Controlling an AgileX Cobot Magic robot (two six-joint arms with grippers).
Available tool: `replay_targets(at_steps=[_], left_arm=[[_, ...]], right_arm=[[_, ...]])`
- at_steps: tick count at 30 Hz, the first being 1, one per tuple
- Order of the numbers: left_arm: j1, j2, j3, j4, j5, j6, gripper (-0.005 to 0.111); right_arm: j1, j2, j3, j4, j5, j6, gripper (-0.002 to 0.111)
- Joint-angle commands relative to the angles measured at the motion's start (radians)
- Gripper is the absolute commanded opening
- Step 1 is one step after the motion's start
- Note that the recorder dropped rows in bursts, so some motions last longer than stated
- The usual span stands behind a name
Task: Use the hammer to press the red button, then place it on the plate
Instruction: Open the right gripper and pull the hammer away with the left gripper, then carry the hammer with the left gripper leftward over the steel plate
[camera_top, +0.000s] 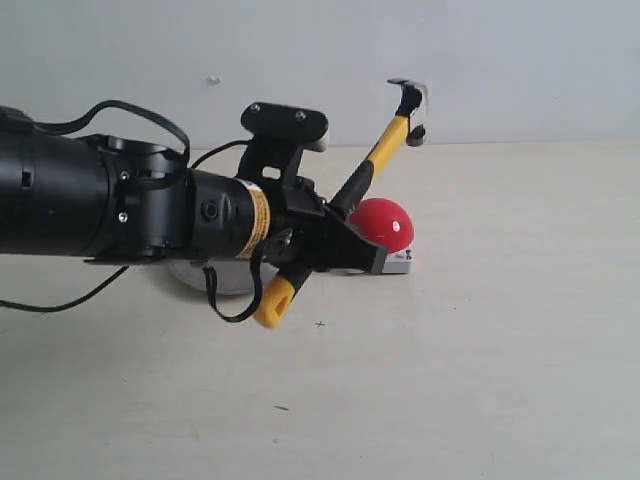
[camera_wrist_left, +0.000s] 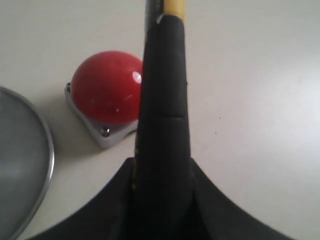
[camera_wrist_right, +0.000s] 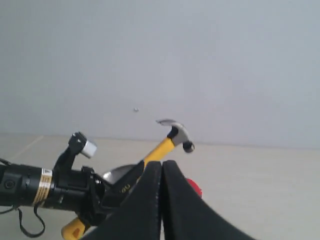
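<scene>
My left gripper (camera_top: 325, 243) is shut on the black grip of the hammer (camera_top: 385, 145) and holds it off the table. The handle slants up to the right, the dark head (camera_top: 410, 103) is high above, and the yellow looped end (camera_top: 272, 300) hangs low. The red button (camera_top: 385, 222) on its grey-white base sits just behind the gripper, below the handle. In the left wrist view the hammer handle (camera_wrist_left: 162, 100) runs between the jaws, beside the red button (camera_wrist_left: 106, 85) and the plate (camera_wrist_left: 48, 150). My right gripper (camera_wrist_right: 162, 166) is shut and empty, facing the hammer (camera_wrist_right: 174, 131) from a distance.
The silver plate (camera_top: 215, 280) lies on the table mostly hidden behind my left arm (camera_top: 90, 195), left of the button. A black cable loops over and under that arm. The pale tabletop meets a plain wall at the back.
</scene>
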Motion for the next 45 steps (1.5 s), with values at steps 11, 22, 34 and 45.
replay_targets(at_steps=[11, 22, 34, 45], left_arm=[[-0.010, -0.146, 0.112, 0.007, -0.062, -0.014, 0.000], [-0.010, -0.146, 0.151, 0.005, -0.078, -0.018, 0.000], [-0.010, -0.143, 0.171, 0.005, -0.062, -0.018, 0.000], [-0.005, -0.143, 0.156, 0.003, 0.002, -0.018, 0.000]], right_arm=[[0.001, -0.257, 0.304, 0.155, -0.303, -0.115, 0.000], [0.001, -0.257, 0.598, 0.117, -0.577, -0.119, 0.000], [0.001, -0.257, 0.663, 0.113, -0.516, -0.119, 0.000], [0.001, -0.257, 0.663, 0.126, -0.383, -0.112, 0.000]])
